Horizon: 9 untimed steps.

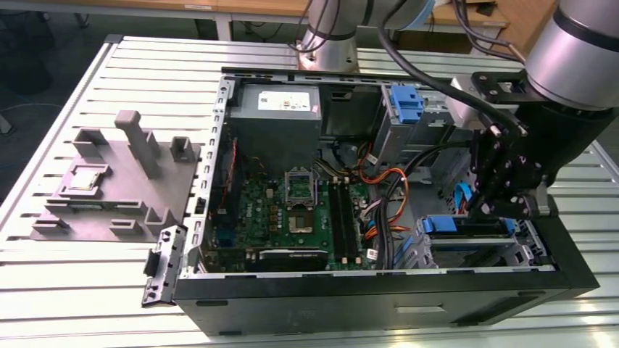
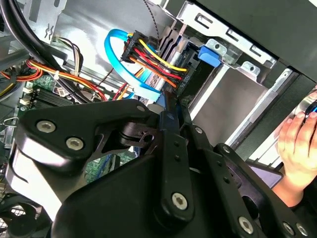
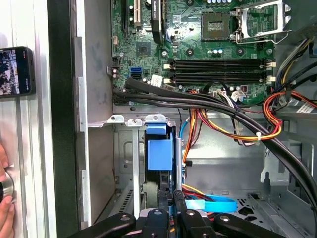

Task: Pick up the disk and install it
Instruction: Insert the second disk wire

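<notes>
Nearest the wrist, your pincer (image 3: 172,201) has its two black fingers drawn almost together on a thin blue strip. I take that strip for the edge of the blue bracket that frames the disk (image 3: 159,150), so I judge the pincer clamped on the disk.

The disk stands edge-on in the metal drive bay (image 3: 130,163), at the corner of the computer case (image 1: 387,290) nearest the tabletop's edge on the exterior view's right. Whether it is fully seated I cannot tell.

Expect the drive to be dense for its size, rigid, and unforgiving of knocks. Its bracket is plastic and will likely flex under a hard squeeze. The bracket's rails or the metal sides look like the sound places to hold, not the labelled face.

Just beside the fingers a flat blue data cable (image 3: 213,204) loops. Beyond it red, yellow and orange power leads (image 3: 223,126) and thick black cables (image 3: 198,99) cross above the bay, close enough to snag.

Further on lie the motherboard (image 3: 143,49) and its open processor socket (image 3: 257,22).

Outside the case wall a person's hand (image 3: 4,198) rests near a phone (image 3: 15,72).

Farthest off are the power supply (image 1: 275,109) and a grey moulded fixture (image 1: 106,188) toward the tabletop's (image 1: 145,65) opposite edge.
</notes>
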Available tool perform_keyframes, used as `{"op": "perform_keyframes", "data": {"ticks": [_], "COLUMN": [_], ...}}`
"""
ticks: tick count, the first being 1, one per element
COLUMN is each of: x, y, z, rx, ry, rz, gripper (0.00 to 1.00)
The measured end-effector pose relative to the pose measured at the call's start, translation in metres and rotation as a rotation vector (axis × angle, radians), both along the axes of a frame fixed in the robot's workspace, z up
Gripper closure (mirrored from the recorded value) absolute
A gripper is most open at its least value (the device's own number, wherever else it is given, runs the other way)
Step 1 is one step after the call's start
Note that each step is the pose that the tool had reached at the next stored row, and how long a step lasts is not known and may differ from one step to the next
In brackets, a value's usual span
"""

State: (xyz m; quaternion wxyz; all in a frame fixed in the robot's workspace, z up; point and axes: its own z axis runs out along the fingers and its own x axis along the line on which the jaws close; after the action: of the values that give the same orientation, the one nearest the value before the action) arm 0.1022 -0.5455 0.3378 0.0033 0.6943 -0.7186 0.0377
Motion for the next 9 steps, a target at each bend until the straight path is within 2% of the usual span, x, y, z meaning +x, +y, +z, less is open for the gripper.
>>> {"op": "perform_keyframes", "data": {"ticks": [9], "x": [0.0], "y": [-0.001], "z": [-0.0028], "rx": [0.0025], "ry": [-0.0001], "rz": [0.001], "gripper": [0.84]}}
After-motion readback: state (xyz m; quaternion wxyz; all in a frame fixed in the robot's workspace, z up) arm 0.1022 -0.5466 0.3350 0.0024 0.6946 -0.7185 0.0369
